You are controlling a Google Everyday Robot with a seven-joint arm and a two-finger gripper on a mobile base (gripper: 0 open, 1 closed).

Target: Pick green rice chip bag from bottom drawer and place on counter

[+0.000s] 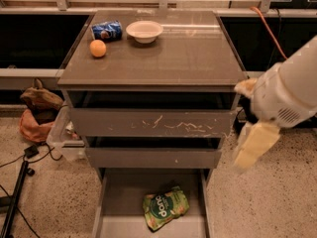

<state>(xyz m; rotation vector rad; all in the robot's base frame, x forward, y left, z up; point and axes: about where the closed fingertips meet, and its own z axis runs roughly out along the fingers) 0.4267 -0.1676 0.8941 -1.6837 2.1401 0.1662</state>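
Hanging beside the cabinet's right flank: your gripper [255, 145], blurred; whether it is open or closed, you cannot tell.
It sits at the end of the white arm [290, 88], about level with the middle drawer [153, 157] and apart from the cabinet. The green rice chip bag [165, 207] lies flat on the floor of the pulled-out bottom drawer [124, 202], right of centre, logo up and tilted. Above it, the scratched top drawer [153, 123] stands slightly out. On the counter [168, 58], back left: a blue can [107, 30] on its side, a white bowl [144, 31] just beside it, and an orange [98, 48] in front of the can.
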